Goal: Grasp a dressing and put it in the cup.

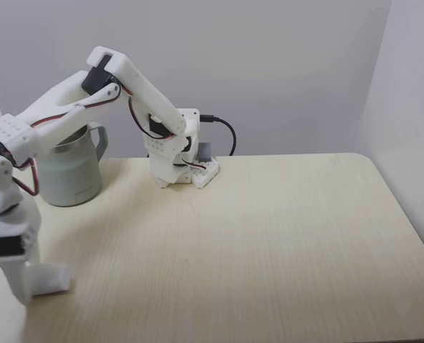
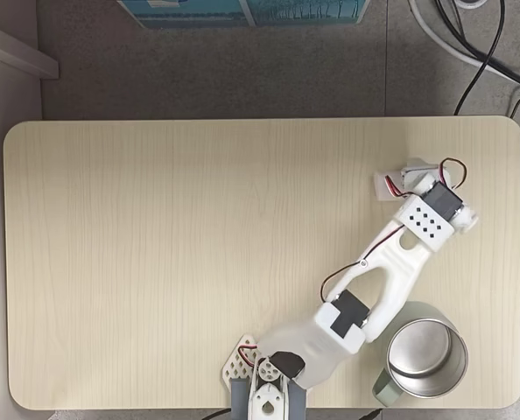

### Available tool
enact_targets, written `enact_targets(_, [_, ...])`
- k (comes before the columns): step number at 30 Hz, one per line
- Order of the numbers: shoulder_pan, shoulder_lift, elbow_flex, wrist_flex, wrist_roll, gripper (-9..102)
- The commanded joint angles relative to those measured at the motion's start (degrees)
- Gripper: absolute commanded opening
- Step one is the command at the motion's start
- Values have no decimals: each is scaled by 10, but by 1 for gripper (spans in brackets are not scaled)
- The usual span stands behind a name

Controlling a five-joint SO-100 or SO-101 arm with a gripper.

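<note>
**Fixed side view, left to right**
- Arm base (image 1: 16,257): white, planted at the far edge of the desk (image 1: 283,243); red wires along the joints
- Cup (image 1: 69,171): pale grey-green, steel rim, upright on the desk behind the pincer at far left; handle turned right; partly crossed by the arm's lower link
- Arm links: rise from the base, bend at an elbow, then drop past the cup to the near left
- Pincer (image 1: 185,179): white, tips down at the desk's near left, in front of the cup but apart from it; gap between the jaws masked by white parts, so cannot tell whether wide, narrow or holding anything
- Black cable (image 1: 226,132): loops from the base down behind the desk
- Dressing: cannot be told apart from the white pincer parts; place not readable

**Fixed view from above, left to right**
- Desk (image 2: 155,245): pale wood, rounded corners, on a grey floor
- Blue box (image 2: 242,9): beyond the top edge
- Pincer (image 2: 251,385): at the upper right of the desk, under the wrist; jaw opening hidden
- Arm: runs diagonally up and right from the base at the bottom edge, near the middle
- Cup (image 2: 426,359): bottom-right corner, just right of the forearm, shiny interior facing up, handle at lower left
- Floor cables (image 2: 479,44): top right, off the desk
</note>
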Motion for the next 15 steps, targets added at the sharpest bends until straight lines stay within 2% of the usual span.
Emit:
enact_targets(1, [-15, -11, 3, -9, 6, 24])
enact_targets(3, [-21, -15, -14, -20, 10, 21])
enact_targets(7, [-30, -28, -46, -38, 14, 0])
enact_targets(15, [-39, -123, -132, -62, 11, -3])
